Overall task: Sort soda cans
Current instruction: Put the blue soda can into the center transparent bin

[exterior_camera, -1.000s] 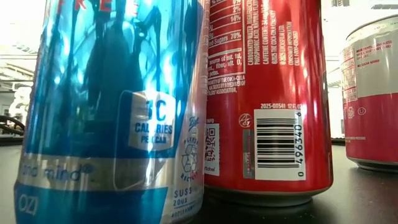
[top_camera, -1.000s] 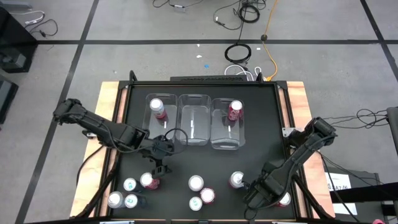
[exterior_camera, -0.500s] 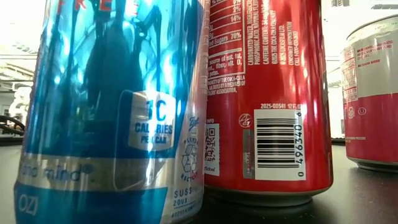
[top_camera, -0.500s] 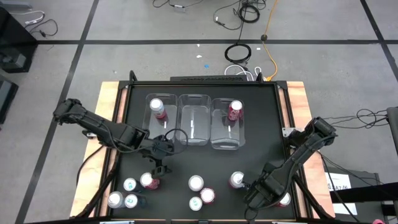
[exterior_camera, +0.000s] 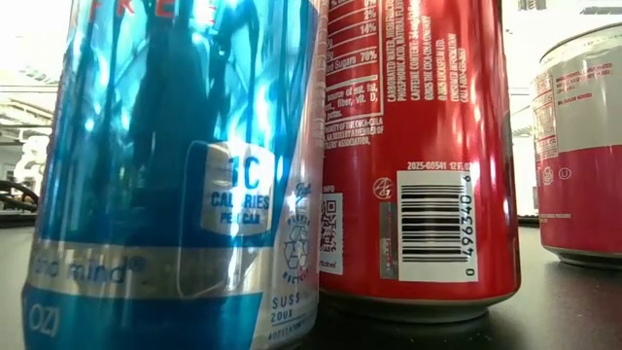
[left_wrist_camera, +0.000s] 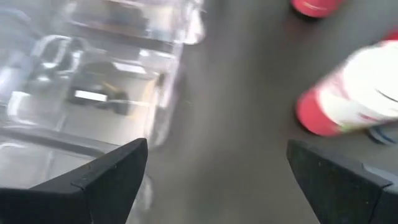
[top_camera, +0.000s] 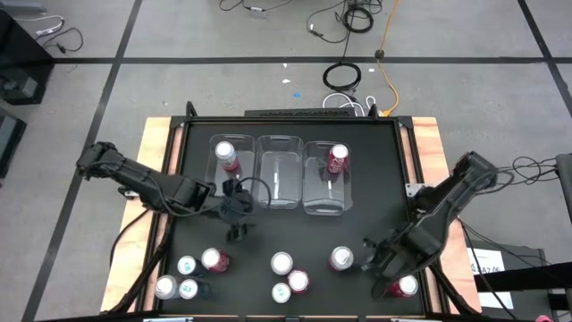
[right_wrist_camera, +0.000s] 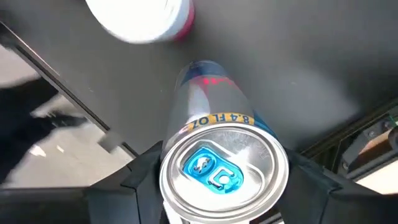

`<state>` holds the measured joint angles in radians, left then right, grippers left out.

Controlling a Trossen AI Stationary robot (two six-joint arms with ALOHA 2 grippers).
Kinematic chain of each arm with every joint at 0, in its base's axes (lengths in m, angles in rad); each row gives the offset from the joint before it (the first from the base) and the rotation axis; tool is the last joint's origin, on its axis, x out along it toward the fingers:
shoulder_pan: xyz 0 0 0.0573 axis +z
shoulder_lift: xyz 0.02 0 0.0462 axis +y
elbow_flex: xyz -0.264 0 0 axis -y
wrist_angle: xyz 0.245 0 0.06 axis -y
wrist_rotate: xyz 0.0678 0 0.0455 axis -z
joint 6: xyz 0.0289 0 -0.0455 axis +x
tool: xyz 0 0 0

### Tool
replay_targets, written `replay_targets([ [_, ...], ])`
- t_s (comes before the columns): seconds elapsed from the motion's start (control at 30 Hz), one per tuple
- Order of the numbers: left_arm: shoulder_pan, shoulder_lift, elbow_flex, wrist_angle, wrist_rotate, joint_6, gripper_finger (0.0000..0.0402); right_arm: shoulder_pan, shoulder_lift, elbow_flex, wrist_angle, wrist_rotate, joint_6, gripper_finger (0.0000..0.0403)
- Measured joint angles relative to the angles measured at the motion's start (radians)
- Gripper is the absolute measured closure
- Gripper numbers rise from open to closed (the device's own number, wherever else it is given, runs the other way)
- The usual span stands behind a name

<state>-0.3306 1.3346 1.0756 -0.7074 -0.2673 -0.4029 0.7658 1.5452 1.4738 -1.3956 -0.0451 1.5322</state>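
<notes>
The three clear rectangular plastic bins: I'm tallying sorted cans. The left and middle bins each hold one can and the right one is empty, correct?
Not quite. In the high view the left bin holds a can and the right bin holds a red can; the middle bin is the empty one.

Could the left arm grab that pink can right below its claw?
Probably yes. The left gripper is open and holds nothing, and the pink can stands upright on bare table with nothing between them.
</notes>
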Motion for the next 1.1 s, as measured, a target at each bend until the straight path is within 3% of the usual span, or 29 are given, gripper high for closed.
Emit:
replay_targets([
  [0.27,0.075,0.0,0.0,-0.026,-0.059,0.001,0.001,0.0,-0.151,0.0,0.011,0.12,0.08,0.0179],
  [0.57,0.18,0.0,0.0,-0.126,-0.059,0.101,0.001,-0.067,-0.233,0.0,-0.006,0.386,0.108,0.0179],
  [0.8,0.259,-0.015,0.0,-0.163,-0.057,0.18,0.001,-0.27,-0.223,0.001,0.158,0.419,-0.158,0.0179],
  [1.1,0.365,-0.156,-0.044,-0.137,-0.041,0.252,0.001,-0.569,-0.145,0.001,0.44,0.38,-0.6,0.0179],
])
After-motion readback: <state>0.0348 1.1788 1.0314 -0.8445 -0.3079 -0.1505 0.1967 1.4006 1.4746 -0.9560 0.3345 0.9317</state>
